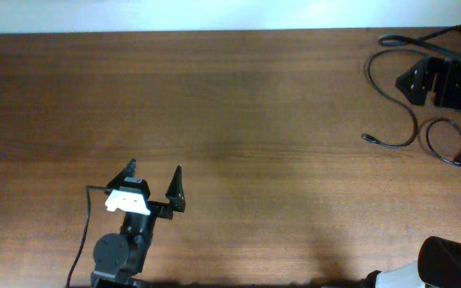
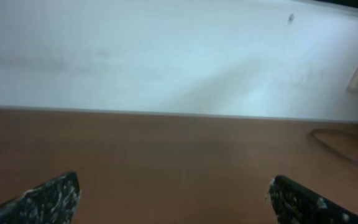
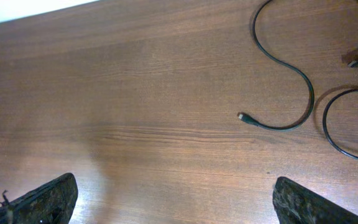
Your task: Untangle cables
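Note:
Thin black cables lie as loose strands at the table's right side. One strand (image 1: pixel 406 141) curves from a small plug at its left end; it also shows in the right wrist view (image 3: pixel 291 67). A second looped strand (image 1: pixel 441 152) lies beside it and shows in the right wrist view (image 3: pixel 331 134). My left gripper (image 1: pixel 155 176) is open and empty at the lower left, far from the cables; its fingers frame bare wood in its wrist view (image 2: pixel 173 190). My right gripper (image 3: pixel 174 190) is open and empty, held high at the table's back right.
My black right gripper with a green light (image 1: pixel 442 82) shows at the back right among thicker black cords. The right arm's white and black body (image 1: pixel 448 262) is at the lower right corner. A white wall (image 2: pixel 166 56) runs along the table's far edge.

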Robot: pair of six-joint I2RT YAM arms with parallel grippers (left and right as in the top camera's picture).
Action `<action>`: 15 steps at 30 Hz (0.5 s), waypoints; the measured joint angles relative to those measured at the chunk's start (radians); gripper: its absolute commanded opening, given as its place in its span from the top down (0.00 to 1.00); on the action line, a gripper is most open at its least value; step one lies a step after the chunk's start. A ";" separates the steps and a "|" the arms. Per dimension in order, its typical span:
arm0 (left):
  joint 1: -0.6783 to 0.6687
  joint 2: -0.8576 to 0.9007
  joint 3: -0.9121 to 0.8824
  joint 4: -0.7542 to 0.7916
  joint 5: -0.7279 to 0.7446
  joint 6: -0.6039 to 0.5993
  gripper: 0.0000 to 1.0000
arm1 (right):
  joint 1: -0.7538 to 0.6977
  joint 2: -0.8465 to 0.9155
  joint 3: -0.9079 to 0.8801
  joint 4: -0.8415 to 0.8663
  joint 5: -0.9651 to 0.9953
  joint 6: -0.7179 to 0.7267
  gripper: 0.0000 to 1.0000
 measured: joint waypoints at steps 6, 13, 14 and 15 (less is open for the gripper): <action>0.006 -0.223 -0.107 0.090 0.003 0.058 0.01 | 0.000 0.000 -0.001 0.000 0.000 -0.001 0.01; 0.023 -0.228 -0.113 -0.126 0.003 0.267 0.01 | 0.000 0.000 -0.001 0.000 0.000 0.000 0.01; 0.024 -0.227 -0.117 -0.170 0.003 0.271 0.01 | 0.000 0.000 -0.001 0.000 0.000 0.000 0.01; 0.024 -0.226 -0.119 -0.203 0.003 0.270 0.01 | 0.000 0.000 -0.001 0.000 0.000 0.000 0.01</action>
